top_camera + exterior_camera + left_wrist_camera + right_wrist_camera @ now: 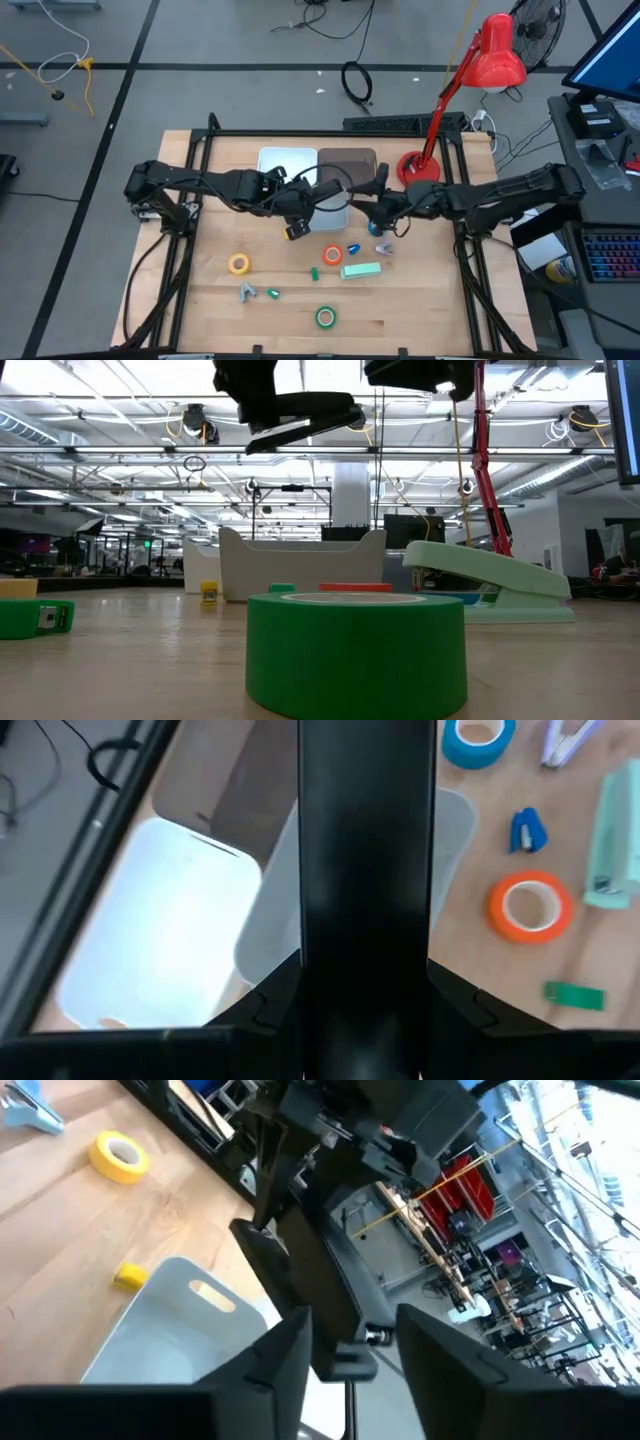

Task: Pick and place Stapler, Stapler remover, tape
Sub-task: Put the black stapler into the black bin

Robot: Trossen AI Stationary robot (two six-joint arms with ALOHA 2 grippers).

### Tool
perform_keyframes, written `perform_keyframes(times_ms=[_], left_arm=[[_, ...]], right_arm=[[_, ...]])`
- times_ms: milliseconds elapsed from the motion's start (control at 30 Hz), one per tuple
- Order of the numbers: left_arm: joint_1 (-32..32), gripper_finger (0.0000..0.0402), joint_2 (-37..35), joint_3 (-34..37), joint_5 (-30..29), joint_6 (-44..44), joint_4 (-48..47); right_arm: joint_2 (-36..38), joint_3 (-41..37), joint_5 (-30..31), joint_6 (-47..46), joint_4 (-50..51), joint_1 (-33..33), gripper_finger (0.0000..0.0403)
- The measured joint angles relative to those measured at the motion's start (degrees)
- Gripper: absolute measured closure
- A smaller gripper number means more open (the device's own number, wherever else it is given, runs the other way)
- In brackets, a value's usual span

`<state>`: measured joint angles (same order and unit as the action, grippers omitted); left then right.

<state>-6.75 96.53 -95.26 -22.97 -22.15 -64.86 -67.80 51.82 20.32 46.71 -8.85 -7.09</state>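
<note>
I start at the left side of the table [200,300]. The yellow tape [239,264] lies flat on the wood there. Just past it, nearer the edge far from the bins, sits a small grey claw [247,292]. I think that is a stapler remover.

My left gripper [300,207] hangs over the white bin [275,160] in the middle of the back edge. It is closed around a long black thing [365,870]. From table height it looks like a black stapler, so I think I am about to drop it in. I see nothing in the part of the white bin that shows. The brown bin [350,160] is right beside it, and I cannot see what is in it.

The green tape [325,317] is alone near the edge far from the bins. The orange tape [332,255] lies in the middle of the table. Just beside it is the mint stapler [360,270], lying flat.

My right gripper [383,205] hangs close to the left one, by the bins. It is opening. The blue tape [478,740] lies on the wood near it, next to a pale stapler remover [565,740].

So I think the job has only begun. All four tapes, the mint stapler and both claws are not yet in a bin.
</note>
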Motion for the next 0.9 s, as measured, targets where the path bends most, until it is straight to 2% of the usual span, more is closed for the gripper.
perform_keyframes(times_ms=[133, 367, 700, 900], left_arm=[[0.5, 0.0272, 0.0, 0.0, -1.4, 2.9, -0.2], [1.1, 0.0272, 0.0, 0.0, -3.8, 7.2, -0.8], [0.5, 0.0272, 0.0, 0.0, -6.7, 9.0, -1.1], [-1.2, 0.0272, 0.0, 0.0, -10.9, 12.1, -1.1]], right_arm=[[-3.6, 4.9, 3.6, 1.9, 2.6, 0.0, 0.0210], [-9.0, 12.4, 3.7, 0.5, 9.4, 0.0, 0.0166], [-11.7, 13.4, 3.7, 0.4, 9.5, 1.1, 0.0155], [-11.4, 13.4, 2.8, -4.5, 7.3, 3.7, 0.0155]])
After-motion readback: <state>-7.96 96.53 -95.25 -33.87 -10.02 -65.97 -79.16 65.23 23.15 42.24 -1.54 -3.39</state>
